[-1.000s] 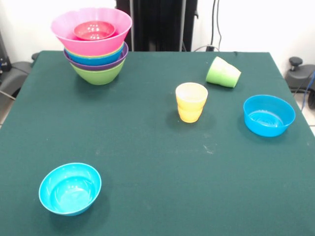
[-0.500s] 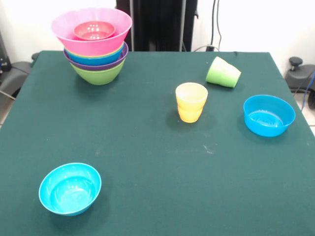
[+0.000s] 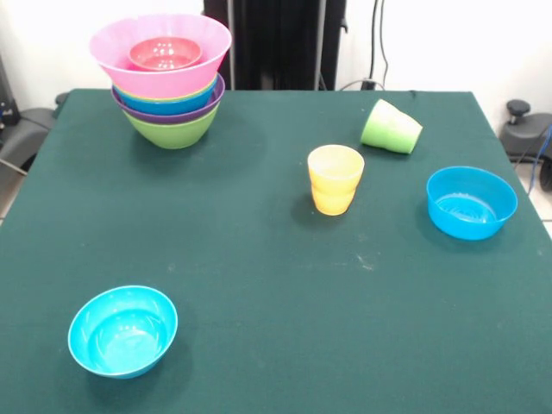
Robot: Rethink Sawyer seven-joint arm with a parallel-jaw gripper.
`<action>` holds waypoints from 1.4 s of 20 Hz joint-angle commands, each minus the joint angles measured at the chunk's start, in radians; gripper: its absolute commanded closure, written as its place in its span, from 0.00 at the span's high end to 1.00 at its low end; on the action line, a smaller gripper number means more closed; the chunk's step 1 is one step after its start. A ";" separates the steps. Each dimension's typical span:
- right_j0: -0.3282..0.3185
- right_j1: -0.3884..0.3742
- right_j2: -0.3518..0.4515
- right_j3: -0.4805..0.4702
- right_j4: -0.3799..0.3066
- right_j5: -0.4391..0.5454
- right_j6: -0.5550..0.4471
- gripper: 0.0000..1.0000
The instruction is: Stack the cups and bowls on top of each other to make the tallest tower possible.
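the tower [image 3: 166,86] stands at the table's [image 3: 259,285] far corner, small red bowl [image 3: 165,53] on top. well apart from it: yellow cup [image 3: 335,178] upright, green cup [image 3: 391,128] tipped, blue bowl [image 3: 471,202], cyan bowl [image 3: 122,330]. no gripper shows, so its state can't be told.

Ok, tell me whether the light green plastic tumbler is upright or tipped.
Tipped: the light green plastic tumbler lies on its side on the table.

A dark green tabletop [image 3: 259,259] fills the scene; black cables [image 3: 379,43] hang against the white wall [image 3: 431,43] behind.
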 commanded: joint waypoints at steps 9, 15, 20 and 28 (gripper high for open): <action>0.163 0.358 -0.065 -0.371 -0.137 0.031 -0.028 1.00; 0.171 0.419 -0.063 -0.432 -0.152 0.039 -0.067 1.00; 0.176 0.437 -0.063 -0.444 -0.163 0.030 -0.062 1.00; 0.216 0.439 -0.107 -0.405 -0.186 -0.030 0.029 1.00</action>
